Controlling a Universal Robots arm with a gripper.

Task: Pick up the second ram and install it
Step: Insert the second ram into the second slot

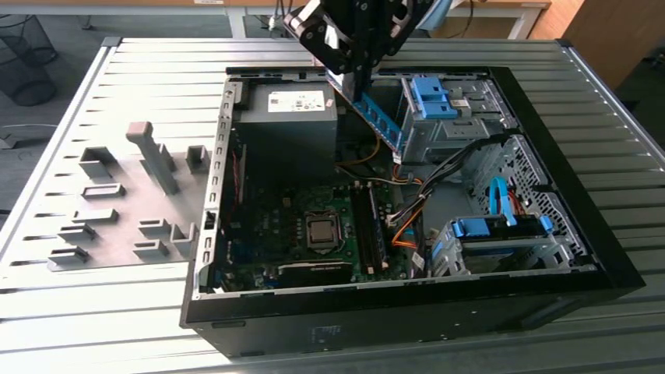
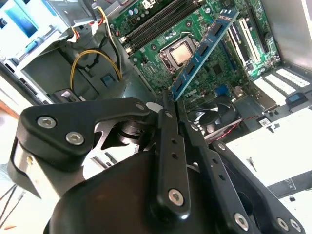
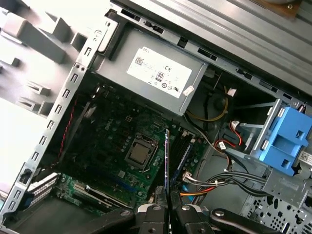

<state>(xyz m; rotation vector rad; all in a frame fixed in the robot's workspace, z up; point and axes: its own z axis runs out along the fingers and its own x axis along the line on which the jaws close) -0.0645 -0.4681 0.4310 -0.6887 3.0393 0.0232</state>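
Note:
My gripper point(image 1: 348, 76) hangs above the open computer case point(image 1: 582, 269), shut partway along the second ram point(image 1: 381, 123), a thin blue stick with dark chips. The stick slants down from the fingers over the gap between the power supply point(image 1: 286, 117) and the blue drive cage point(image 1: 437, 97). In the second wrist view the ram point(image 2: 202, 48) reaches out from the gripper point(image 2: 173, 100) over the green motherboard point(image 2: 146, 63) and its CPU socket point(image 2: 183, 54). In the first wrist view the ram point(image 3: 167, 156) shows edge-on above the memory slots point(image 3: 184, 151), clamped by the gripper point(image 3: 166, 197).
Grey plastic holder blocks point(image 1: 114, 210) stand on a plate at the exterior view's left of the case. Orange and black cables point(image 1: 410, 206) run beside the dark memory slots point(image 1: 367, 226). A second blue drive cage point(image 1: 499, 230) fills the near corner on the exterior view's right.

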